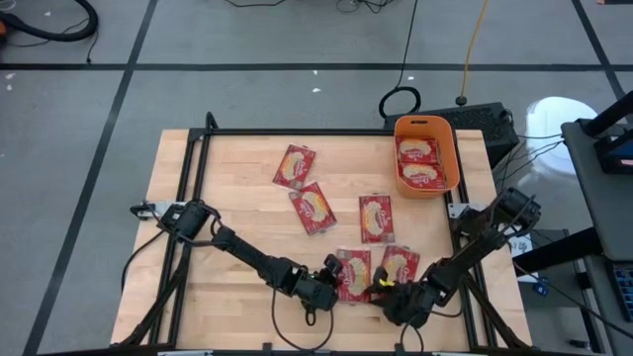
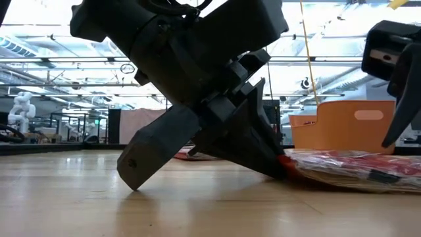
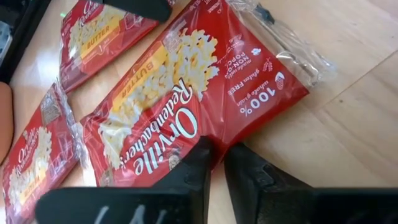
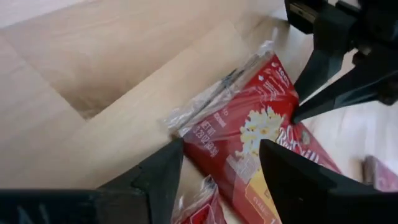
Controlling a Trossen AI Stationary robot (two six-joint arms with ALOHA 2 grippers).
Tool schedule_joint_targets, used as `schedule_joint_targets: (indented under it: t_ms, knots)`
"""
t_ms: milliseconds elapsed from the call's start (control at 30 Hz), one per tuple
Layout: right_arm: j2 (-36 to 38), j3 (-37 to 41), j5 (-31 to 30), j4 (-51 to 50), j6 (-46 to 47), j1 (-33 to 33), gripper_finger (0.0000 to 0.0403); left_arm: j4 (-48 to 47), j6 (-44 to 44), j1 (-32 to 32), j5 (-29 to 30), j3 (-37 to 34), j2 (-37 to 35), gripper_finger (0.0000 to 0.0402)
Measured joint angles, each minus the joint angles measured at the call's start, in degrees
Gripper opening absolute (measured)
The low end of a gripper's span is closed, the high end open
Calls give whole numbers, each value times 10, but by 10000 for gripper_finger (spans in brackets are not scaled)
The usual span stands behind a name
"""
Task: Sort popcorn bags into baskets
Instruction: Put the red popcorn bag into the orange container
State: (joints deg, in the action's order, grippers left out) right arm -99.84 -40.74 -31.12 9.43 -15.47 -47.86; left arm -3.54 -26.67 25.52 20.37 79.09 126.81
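Several red popcorn bags lie on the wooden table, and two more lie in the orange basket (image 1: 448,138) at the back right. My left gripper (image 1: 334,280) is low at the front, its fingers (image 3: 200,163) pinched on the edge of one popcorn bag (image 3: 186,93) that lies flat. This bag (image 1: 354,269) has another bag (image 1: 400,265) just to its right. My right gripper (image 1: 389,294) hovers close by with its fingers (image 4: 163,175) half open and a popcorn bag between them. The same pinched bag (image 4: 249,134) lies ahead of the right gripper.
Three more bags (image 1: 294,166) (image 1: 313,209) (image 1: 376,218) lie mid-table. A black frame rail (image 1: 297,132) borders the table. The two grippers are very near each other at the front edge. The basket (image 2: 342,125) rises behind the bags in the low view.
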Motion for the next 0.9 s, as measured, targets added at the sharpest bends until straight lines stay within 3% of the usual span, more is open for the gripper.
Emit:
schedule_joint_targets:
  t_ms: [300,533,767,900]
  knots:
    - [34,2,-2,-23,-22,-11,206,-5,14,0,-1,0,0,40]
    - [13,2,-6,9,-68,18,197,3,16,-1,-2,-1,0,40]
    - [-4,3,-4,85,-93,30,121,5,63,-2,-4,-1,0,41]
    - [0,3,-30,96,-98,27,61,5,110,3,11,-2,-3,69]
